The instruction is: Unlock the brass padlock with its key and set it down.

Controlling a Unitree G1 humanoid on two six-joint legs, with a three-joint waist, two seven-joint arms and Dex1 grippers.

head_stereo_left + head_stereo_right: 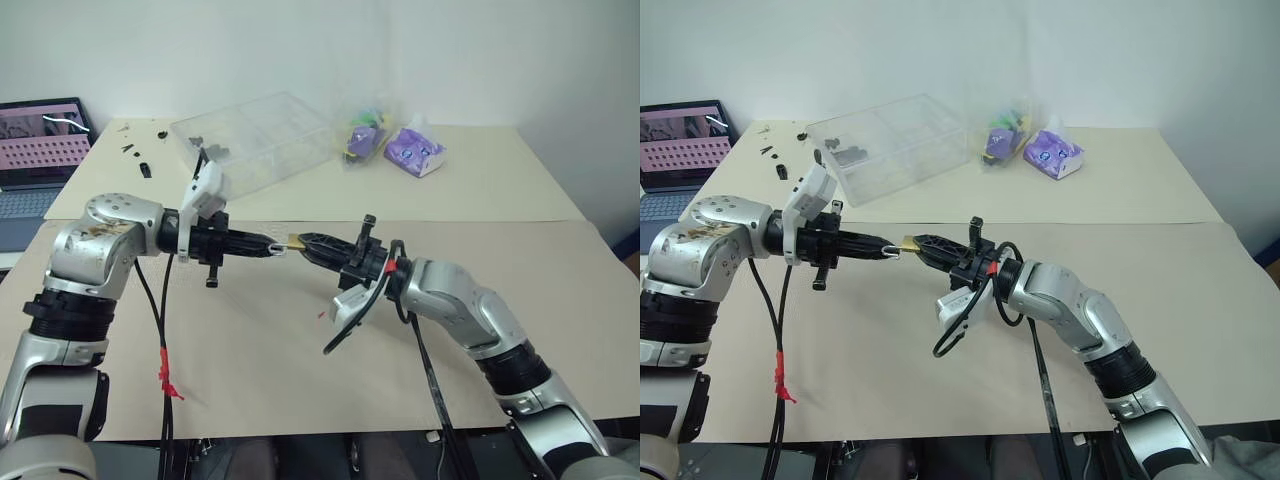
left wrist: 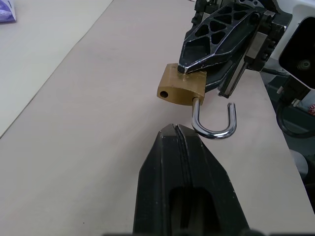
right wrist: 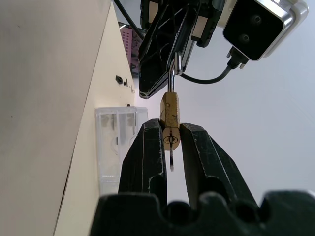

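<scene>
Here the brass padlock is hanging in the air above the beige table, between the two claws that are meeting tip to tip over its middle. Its body is showing as a small, rounded yellow-gold block with a dark round hole in one end face, and its thin silver shackle is standing sprung open: one leg is staying seated in the body while the free end is curling clear of it as an open hook. The right claw is clamping the flat sides of the brass body between its two black fingers, and in the right wrist view a key is sitting in the keyhole in the body's end facing that wrist. The lock's long axis is running roughly level, in line with the two arms, the keyed end pointing back along the right claw and the shackle pointing toward the left claw. The left claw is pressing its fingers fully together, its tip just beside the shackle's bend; whether it is touching the loop I cannot tell
</scene>
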